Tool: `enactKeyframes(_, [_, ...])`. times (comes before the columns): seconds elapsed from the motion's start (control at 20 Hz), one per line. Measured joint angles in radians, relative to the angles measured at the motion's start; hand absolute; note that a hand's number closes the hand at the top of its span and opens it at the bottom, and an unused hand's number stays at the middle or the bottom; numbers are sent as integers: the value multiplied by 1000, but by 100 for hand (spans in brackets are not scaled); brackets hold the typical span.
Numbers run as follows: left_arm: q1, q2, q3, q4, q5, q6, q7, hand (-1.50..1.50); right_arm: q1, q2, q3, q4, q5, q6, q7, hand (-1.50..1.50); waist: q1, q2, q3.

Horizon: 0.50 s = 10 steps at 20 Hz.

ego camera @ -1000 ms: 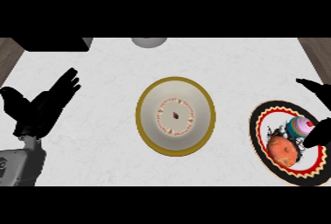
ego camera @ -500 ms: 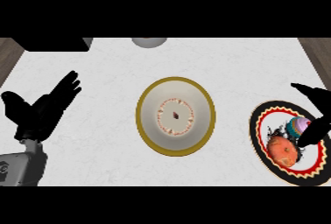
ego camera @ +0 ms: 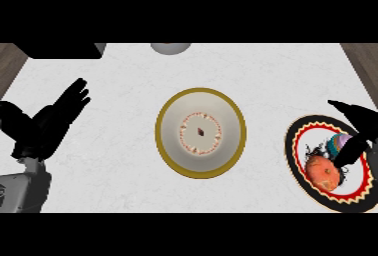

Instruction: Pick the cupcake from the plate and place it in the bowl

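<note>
The cupcake (ego camera: 337,144), with pink frosting, stands on the black-rimmed plate (ego camera: 297,150) at the right, next to a round orange piece of food (ego camera: 323,171). My right hand (ego camera: 356,120) comes in from the right edge and hangs over the plate. One finger stretches above the cupcake and the thumb lies just below it, so the hand is spread around it and open. The gold-rimmed bowl (ego camera: 165,131) sits in the middle of the counter, with a small dark speck in its pale inside. My left hand (ego camera: 46,124) rests open at the left, fingers up.
A grey round object (ego camera: 170,47) lies at the counter's far edge. A dark block (ego camera: 63,50) sits at the far left corner. Brown flooring shows beyond the counter's left and right edges.
My right hand has slid leftward over the plate, its finger and thumb now on either side of the cupcake. The left hand, bowl and plate have barely moved.
</note>
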Motion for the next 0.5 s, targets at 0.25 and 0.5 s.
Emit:
enactKeyframes(0.25, [23, -18, 1, 15, -15, -12, -32, 0, -17, -1, -19, 84, 33, -23, -59, -150, 0, 0, 0])
enactKeyframes(0.5, [-5, -15, 18, 40, -21, -25, -29, 0, -26, 13, -28, 165, 74, -70, -111, -150, -1, 0, -1])
